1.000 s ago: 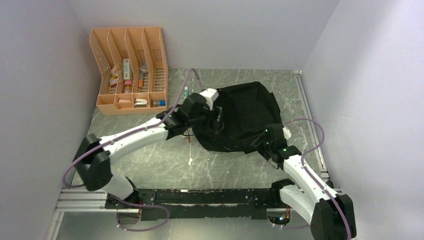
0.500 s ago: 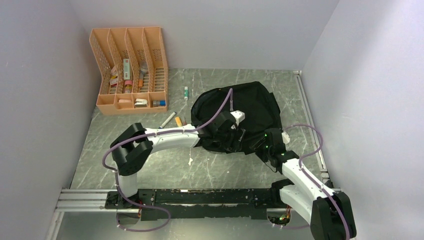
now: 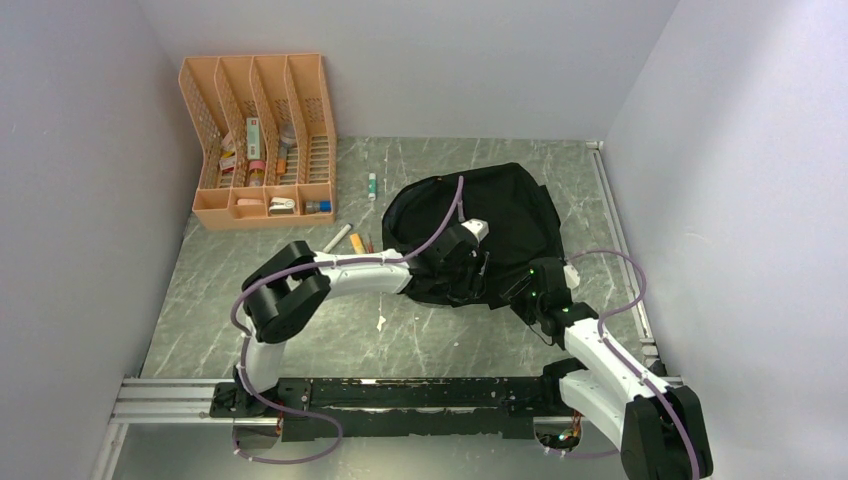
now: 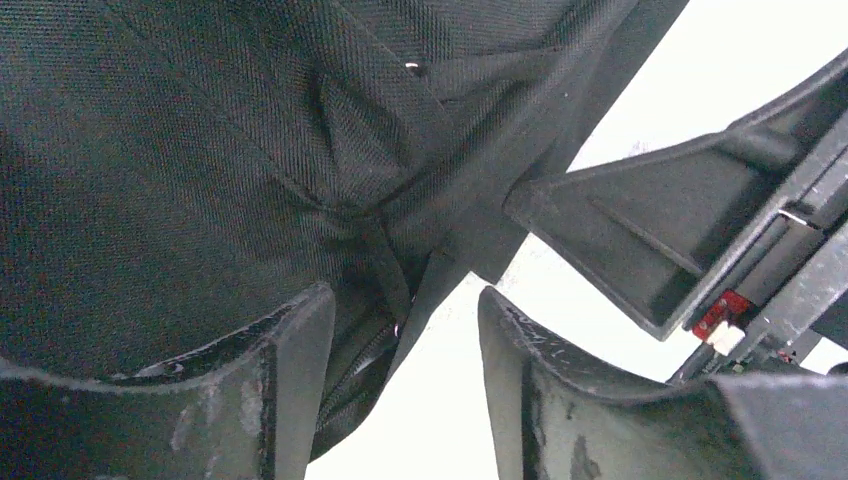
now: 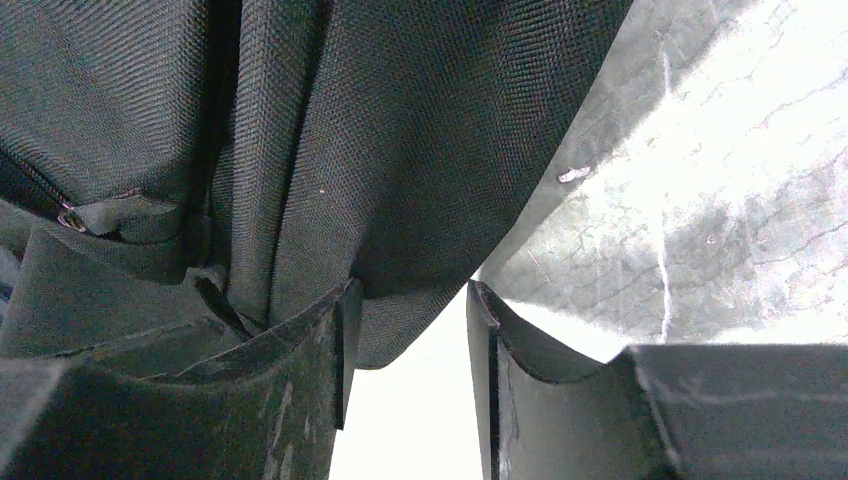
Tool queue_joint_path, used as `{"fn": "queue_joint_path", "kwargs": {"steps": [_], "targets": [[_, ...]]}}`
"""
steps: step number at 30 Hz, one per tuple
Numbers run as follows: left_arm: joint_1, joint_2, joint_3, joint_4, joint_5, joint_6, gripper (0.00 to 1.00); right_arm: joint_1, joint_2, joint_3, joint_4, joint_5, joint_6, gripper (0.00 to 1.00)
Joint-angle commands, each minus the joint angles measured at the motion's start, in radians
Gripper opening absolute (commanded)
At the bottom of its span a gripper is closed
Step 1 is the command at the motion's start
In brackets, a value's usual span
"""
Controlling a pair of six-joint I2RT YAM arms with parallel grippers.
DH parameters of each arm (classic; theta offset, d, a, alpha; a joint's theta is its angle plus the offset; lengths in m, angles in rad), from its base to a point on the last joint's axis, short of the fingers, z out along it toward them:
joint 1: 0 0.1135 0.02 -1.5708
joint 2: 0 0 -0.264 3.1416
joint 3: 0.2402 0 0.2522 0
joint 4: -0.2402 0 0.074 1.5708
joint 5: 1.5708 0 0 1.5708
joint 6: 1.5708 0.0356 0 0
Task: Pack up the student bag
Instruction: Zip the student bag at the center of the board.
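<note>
So, black soft fabric student bag [image 3: 505, 210] sat on grey marbled table [image 3: 200, 300], left gripper [image 4: 402, 300] and right gripper [image 5: 410, 290] at its near edge, both part shut, the left still closing.

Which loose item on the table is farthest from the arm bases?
The small green-and-white tube, alone between the orange organiser and the bag; the whitish pen and orange pen lie nearer.

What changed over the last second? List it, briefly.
The left gripper swung from the student bag's left side to its near edge, uncovering pens beside it. The right gripper stayed at the bag's near-right edge; the orange organiser did not move.
</note>
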Motion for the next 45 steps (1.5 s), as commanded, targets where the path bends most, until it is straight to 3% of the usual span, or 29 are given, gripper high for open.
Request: {"fn": "queue_joint_path", "kwargs": {"steps": [1,8,18,31,38,45], "targets": [[-0.002,0.047,0.052,0.047,-0.044,-0.044,0.56,-0.001,-0.015,-0.023,-0.001,0.016,0.015,0.46],[-0.002,0.113,0.095,0.029,-0.063,-0.041,0.46,-0.001,-0.035,-0.022,-0.012,0.022,0.009,0.45],[0.000,0.094,0.112,-0.005,-0.112,-0.002,0.05,-0.001,-0.036,-0.020,-0.008,0.021,0.003,0.45],[0.002,-0.082,-0.034,0.082,-0.134,0.053,0.05,-0.001,-0.038,-0.014,-0.014,0.029,0.005,0.44],[0.006,-0.103,-0.069,0.110,-0.096,0.056,0.05,-0.001,-0.045,-0.007,-0.022,0.022,-0.004,0.45],[0.005,-0.133,-0.123,0.201,0.051,0.128,0.05,-0.001,-0.078,0.066,-0.114,-0.086,-0.005,0.57]]}}
